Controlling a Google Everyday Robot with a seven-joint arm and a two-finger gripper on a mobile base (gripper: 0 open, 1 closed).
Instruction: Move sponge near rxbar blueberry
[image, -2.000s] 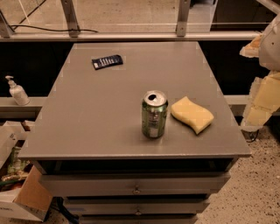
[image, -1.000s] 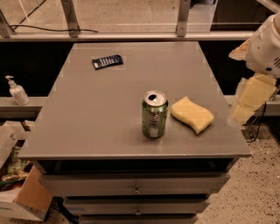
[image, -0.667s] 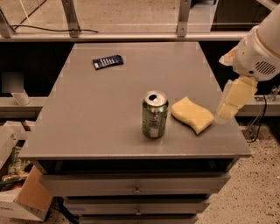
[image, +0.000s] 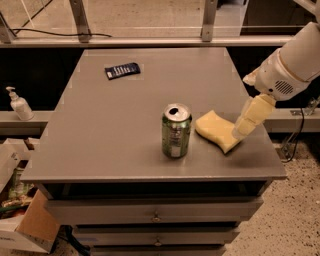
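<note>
We hold the gripper (image: 240, 131) over the right end of the sponge (image: 215, 130), prob. lining up a grab (it's open), w/ the can (image: 176, 131) left of it & the rxbar blueberry (image: 122, 70) well off to its far left, so long carry ahead

On the bench (image: 100, 130), the pincer (image: 242, 129) is at the right end of the sponge (image: 212, 128), which lies beside the green can (image: 176, 132).

On surface (image: 110, 130): 1 sponge (image: 214, 128), 1 rxbar blueberry (image: 122, 70), 1 green can (image: 176, 131), so 3 items total. 1 gripper (image: 240, 131), at sponge's right end. Left of surface: 1 pump bottle (image: 19, 105).
</note>
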